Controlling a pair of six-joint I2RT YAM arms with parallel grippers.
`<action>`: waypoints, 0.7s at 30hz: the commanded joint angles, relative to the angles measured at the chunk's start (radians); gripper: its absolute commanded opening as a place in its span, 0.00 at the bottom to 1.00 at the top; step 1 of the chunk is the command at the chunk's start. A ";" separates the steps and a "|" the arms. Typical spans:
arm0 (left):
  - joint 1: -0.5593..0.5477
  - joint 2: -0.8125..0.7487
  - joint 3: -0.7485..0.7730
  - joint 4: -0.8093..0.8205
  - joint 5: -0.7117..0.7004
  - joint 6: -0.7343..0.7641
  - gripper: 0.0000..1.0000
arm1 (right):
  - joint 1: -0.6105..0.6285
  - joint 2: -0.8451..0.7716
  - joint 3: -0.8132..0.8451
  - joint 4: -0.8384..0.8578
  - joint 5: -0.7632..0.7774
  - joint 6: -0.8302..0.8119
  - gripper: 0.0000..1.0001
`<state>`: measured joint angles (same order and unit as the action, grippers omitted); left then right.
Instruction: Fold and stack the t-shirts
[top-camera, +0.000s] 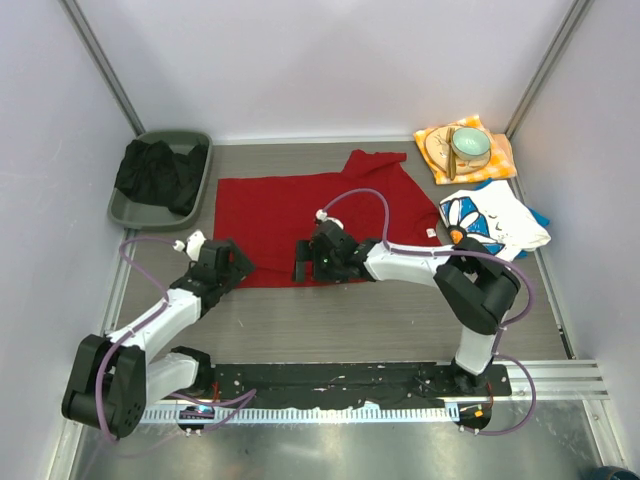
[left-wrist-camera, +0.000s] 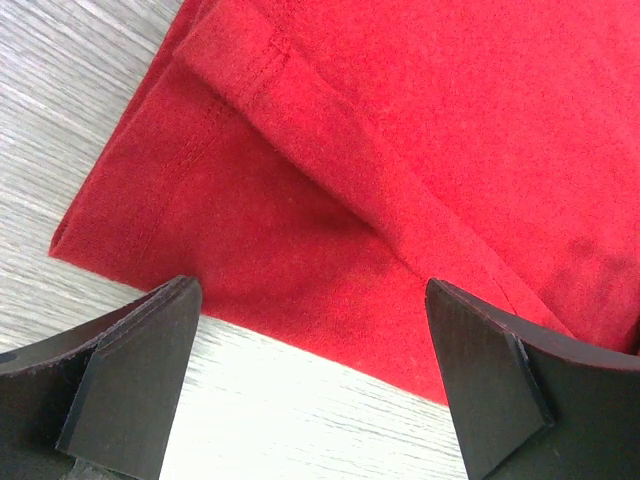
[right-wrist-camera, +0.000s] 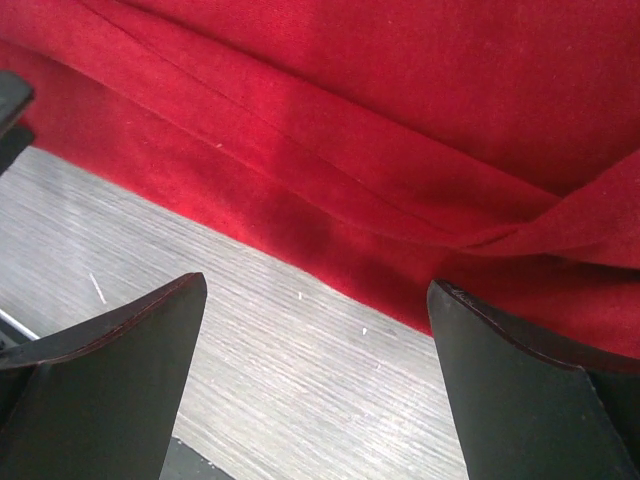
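Red tee (top-camera: 290, 210): plain bright red throughout. Daisy tee (top-camera: 495, 225): white ground, blue-and-white daisy print; blue cloth (top-camera: 541, 214) shows at its edge. Napkin (top-camera: 502, 160): orange-yellow. Bowl (top-camera: 470, 145): pale green. Tray (top-camera: 200, 160): grey-green. Cloth (top-camera: 150, 175) in it: black. Table (top-camera: 330, 320): grey, wood-grained. Cables (top-camera: 365, 193): purple.

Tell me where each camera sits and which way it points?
Top external: fixed above and behind, looking down on the table; left arm and right arm show, bases nearest, reaching the red t-shirt.
Left wrist: on the left arm, looking down at a shirt corner; its open left fingers frame the bottom.
Right wrist: on the right arm, looking down at the shirt's edge; open right fingers show.
Shared: both wrist views show red cloth on grey table.
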<state>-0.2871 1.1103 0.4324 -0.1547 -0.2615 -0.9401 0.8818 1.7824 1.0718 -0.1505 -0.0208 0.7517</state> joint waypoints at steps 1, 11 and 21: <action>-0.003 -0.030 -0.012 -0.028 -0.021 -0.008 1.00 | 0.005 0.031 0.054 0.034 0.013 -0.008 0.99; -0.003 -0.041 -0.014 -0.040 -0.035 0.007 1.00 | -0.009 0.074 0.114 0.023 0.055 -0.025 0.98; -0.003 -0.046 -0.014 -0.045 -0.033 0.011 1.00 | -0.055 0.141 0.177 0.014 0.055 -0.045 0.98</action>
<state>-0.2871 1.0817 0.4248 -0.1936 -0.2661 -0.9363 0.8463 1.8950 1.1934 -0.1513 0.0139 0.7319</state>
